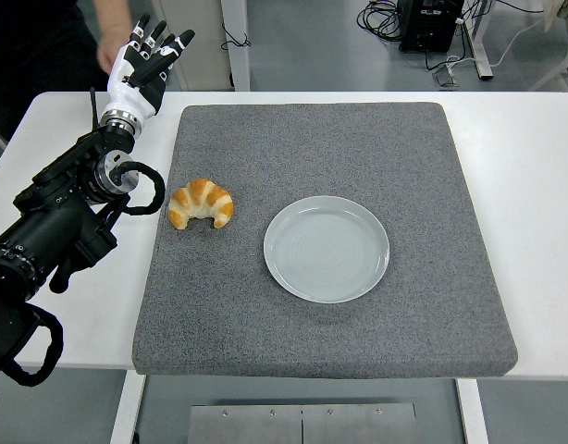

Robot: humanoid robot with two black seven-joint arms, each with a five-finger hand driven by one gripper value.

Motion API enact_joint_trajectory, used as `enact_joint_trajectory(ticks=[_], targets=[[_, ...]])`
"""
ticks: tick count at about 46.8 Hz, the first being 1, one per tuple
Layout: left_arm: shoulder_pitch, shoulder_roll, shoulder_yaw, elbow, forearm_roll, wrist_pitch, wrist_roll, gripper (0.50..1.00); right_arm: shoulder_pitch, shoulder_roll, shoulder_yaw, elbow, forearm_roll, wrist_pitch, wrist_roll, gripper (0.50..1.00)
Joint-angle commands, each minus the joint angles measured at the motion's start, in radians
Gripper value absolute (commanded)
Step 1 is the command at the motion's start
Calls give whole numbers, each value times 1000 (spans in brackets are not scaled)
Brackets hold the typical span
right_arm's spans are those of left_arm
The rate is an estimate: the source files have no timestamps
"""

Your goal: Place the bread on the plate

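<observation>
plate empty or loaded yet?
Empty. The plate shows only bare surface; the croissant lies on the grey mat to its left, apart from it.

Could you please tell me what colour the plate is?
The plate is pale grey-blue, seen clearly in the head view.

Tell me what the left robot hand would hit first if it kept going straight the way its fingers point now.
Probably the person at the table's far left edge. The left robot hand points its fingers up and away, past the table's far edge, away from the croissant and plate. Depth is unclear, so it might pass beside them.
</observation>
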Motion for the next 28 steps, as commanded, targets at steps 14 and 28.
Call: enact_joint_trajectory(ticks=[14, 28], targets=[[1, -6, 5, 0, 0, 1, -2, 971, 0, 0, 1, 0, 0, 0, 0, 1000], [3, -8, 15, -9, 14, 2, 8, 969, 0, 0, 1, 0, 0, 0, 0, 1000]])
